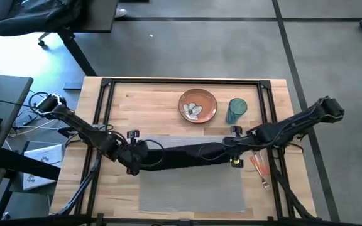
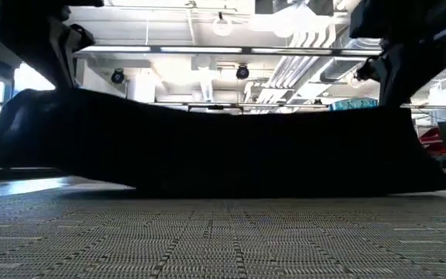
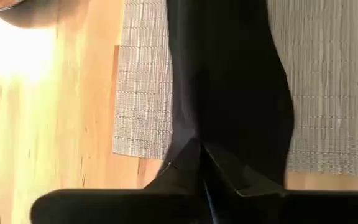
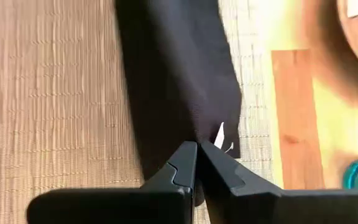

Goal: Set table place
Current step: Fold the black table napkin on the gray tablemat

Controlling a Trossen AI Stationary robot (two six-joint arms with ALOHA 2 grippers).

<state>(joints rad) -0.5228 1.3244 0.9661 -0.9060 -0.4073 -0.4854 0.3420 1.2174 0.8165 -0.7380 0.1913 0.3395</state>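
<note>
You are looking at both arms reaching in over the table (image 1: 168,103), each holding one end of the black napkin (image 1: 187,155). Your left gripper (image 1: 135,164) is sitting at the napkin's left end, and in the left wrist view its fingers (image 3: 219,171) are pressed together, pinching the cloth's edge. Your right gripper (image 1: 234,157) is sitting at the napkin's right end; in the right wrist view its fingers (image 4: 182,168) are likewise closed on a corner of the cloth, beside a small white tag (image 4: 219,135).

The napkin is stretching as a long dark band between the two grippers, lying across the far part of the grey placemat (image 1: 190,188). In the low view it is filling most of the width as a dark sagging shape above the woven mat; you cannot tell from there whether its middle is touching the mat.

The placemat is lying flat on the near middle of the table. The orange-brown plate (image 1: 198,105) is sitting on bare wood beyond the mat, well apart from the napkin, with a teal cup (image 1: 236,110) just beside it on its right. Orange-handled cutlery (image 1: 259,166) is lying on the wood just right of the mat, near your right gripper; the separate pieces are too small to tell apart.
</note>
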